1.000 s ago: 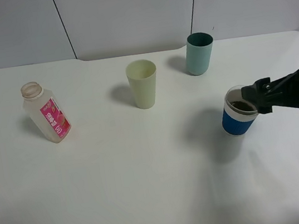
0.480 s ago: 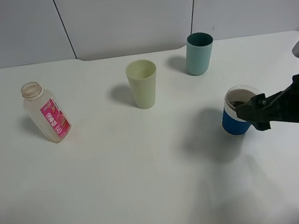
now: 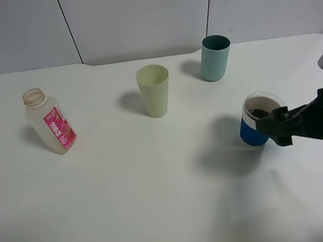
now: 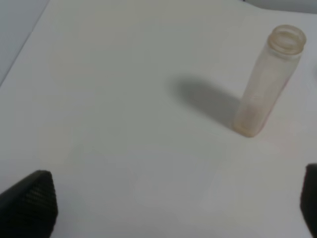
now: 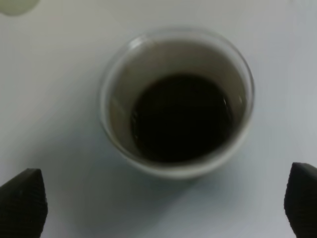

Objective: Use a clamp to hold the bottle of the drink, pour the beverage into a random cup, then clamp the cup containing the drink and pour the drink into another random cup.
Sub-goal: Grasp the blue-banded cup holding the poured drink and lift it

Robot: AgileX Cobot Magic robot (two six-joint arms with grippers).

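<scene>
A short whitish translucent cup with a wide blue band (image 3: 253, 133) is stood upright on the white worktop (image 3: 129, 192), toward its right side. Dark brown liquid (image 5: 181, 119) is contained in the bottom of it. The black right tool (image 3: 275, 129) is positioned level with this cup, at its right side. In the right wrist view its dark fingertips (image 5: 22, 206) are spread wider than the cup, and the cup is seen just ahead of them, not clasped, so this tool is released and nothing is grasped.

The left tool (image 4: 171, 201) is also released: its tips are set wide apart over bare worktop, with nothing between them.

A small squarish translucent plastic bottle with a pink label (image 3: 52, 122) is stood upright and uncapped on the left of the worktop, well apart from the cups. A pale yellow-green plastic cup (image 3: 154, 90) is placed near the middle. A tall teal-green plastic cup (image 3: 216, 58) is placed further back, behind the blue-banded cup and apart from it.
</scene>
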